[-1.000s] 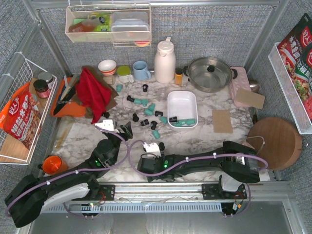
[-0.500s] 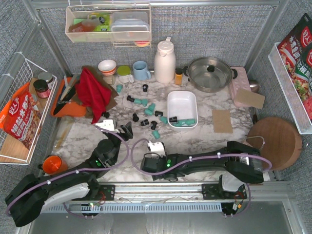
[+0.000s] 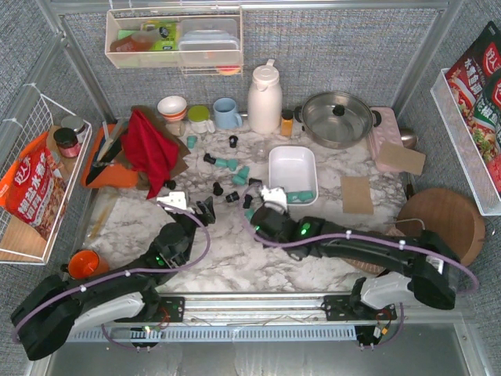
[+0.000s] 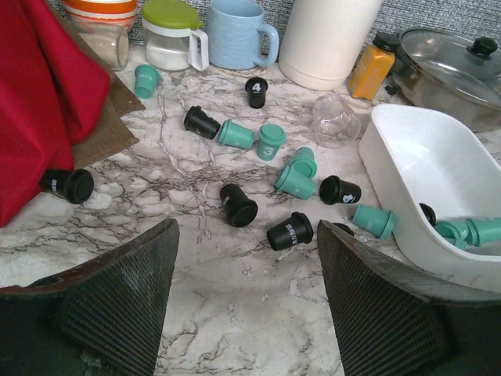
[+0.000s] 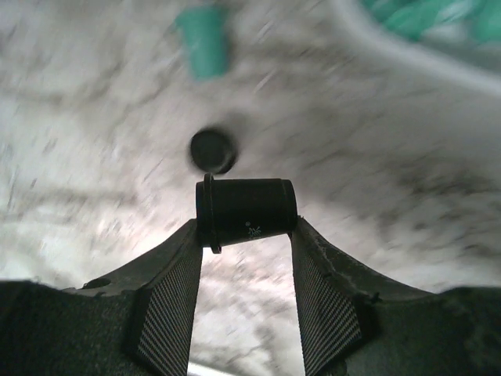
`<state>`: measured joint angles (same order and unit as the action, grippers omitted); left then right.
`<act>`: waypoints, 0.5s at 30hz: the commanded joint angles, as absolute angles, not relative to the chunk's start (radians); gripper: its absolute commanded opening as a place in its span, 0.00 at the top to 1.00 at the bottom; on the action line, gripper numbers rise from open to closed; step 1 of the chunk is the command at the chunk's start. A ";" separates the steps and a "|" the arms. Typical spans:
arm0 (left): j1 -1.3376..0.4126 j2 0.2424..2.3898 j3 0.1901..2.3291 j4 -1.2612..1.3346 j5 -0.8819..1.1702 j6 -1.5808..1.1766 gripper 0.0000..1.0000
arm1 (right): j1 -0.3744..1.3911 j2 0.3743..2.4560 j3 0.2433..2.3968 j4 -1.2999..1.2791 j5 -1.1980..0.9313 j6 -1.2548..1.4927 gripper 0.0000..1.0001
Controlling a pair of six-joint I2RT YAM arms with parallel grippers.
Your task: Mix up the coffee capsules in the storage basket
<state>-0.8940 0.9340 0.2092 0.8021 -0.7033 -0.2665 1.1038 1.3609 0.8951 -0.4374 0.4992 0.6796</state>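
Observation:
Teal and black coffee capsules (image 3: pixel 233 163) lie scattered on the marble left of the white storage basket (image 3: pixel 291 168). A few teal ones (image 3: pixel 301 196) rest in its near end. My right gripper (image 5: pixel 246 227) is shut on a black capsule (image 5: pixel 246 207) held crosswise at the fingertips. It hovers just left of the basket's near corner (image 5: pixel 407 59), above a teal capsule (image 5: pixel 203 43) and a black one (image 5: pixel 212 150). My left gripper (image 4: pixel 248 233) is open and holds nothing. It sits short of the scattered capsules (image 4: pixel 290 231), with the basket (image 4: pixel 423 157) to its right.
A red cloth (image 3: pixel 149 145) lies at the left. A blue mug (image 3: pixel 227 113), white thermos (image 3: pixel 264 98), black-capped orange jar (image 3: pixel 287 123) and lidded pot (image 3: pixel 337 117) line the back. A cardboard square (image 3: pixel 357 194) and round wooden board (image 3: pixel 442 227) lie right of the basket.
The right arm has swung forward and to the right, from near the table's front edge up to the basket's near-left corner, its jaws narrowing. The left arm has stayed put.

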 commanded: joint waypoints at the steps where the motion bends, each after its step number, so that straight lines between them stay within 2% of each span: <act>1: -0.893 0.967 0.224 0.847 -0.669 -0.270 0.20 | 0.952 1.290 0.910 -0.383 0.555 0.453 0.55; 7: -0.893 1.050 0.293 0.770 -0.569 -0.283 0.20 | 0.711 1.360 0.943 -0.233 0.454 0.314 0.54; 15: -0.895 1.166 0.394 0.603 -0.334 -0.292 0.22 | 0.536 1.588 1.042 -0.199 0.254 0.334 0.41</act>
<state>-0.8940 1.1255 0.3542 0.7055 -0.4911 -0.2817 0.5747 1.5372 1.0122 -0.2493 0.3603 0.3389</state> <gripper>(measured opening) 0.796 0.550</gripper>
